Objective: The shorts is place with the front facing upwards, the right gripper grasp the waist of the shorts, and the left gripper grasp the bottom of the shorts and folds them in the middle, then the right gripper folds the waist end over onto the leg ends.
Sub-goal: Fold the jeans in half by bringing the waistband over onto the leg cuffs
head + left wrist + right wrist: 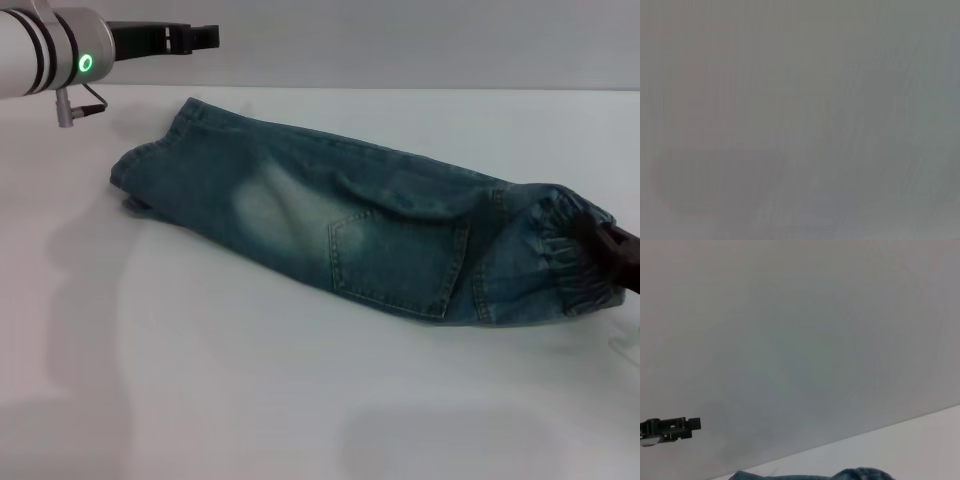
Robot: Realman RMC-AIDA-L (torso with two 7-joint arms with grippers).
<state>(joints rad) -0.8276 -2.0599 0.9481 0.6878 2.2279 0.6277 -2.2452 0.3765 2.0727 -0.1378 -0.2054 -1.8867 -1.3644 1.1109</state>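
The shorts (330,220) lie folded lengthwise into one long strip on the white table (250,400), back pocket up. The leg ends (140,165) point to the far left, and the gathered waist (560,270) is at the right. My right gripper (603,247) sits at the right edge, its dark fingers closed on the waist band. Well apart from the cloth, my left gripper (197,38) hangs in the air above and behind the leg ends, with nothing in it. It also shows far off in the right wrist view as the left gripper (690,423), above a sliver of the shorts (860,474).
The table's back edge (400,89) meets a plain grey wall. Bare white tabletop (300,420) spreads in front of the shorts. The left wrist view is only grey blur.
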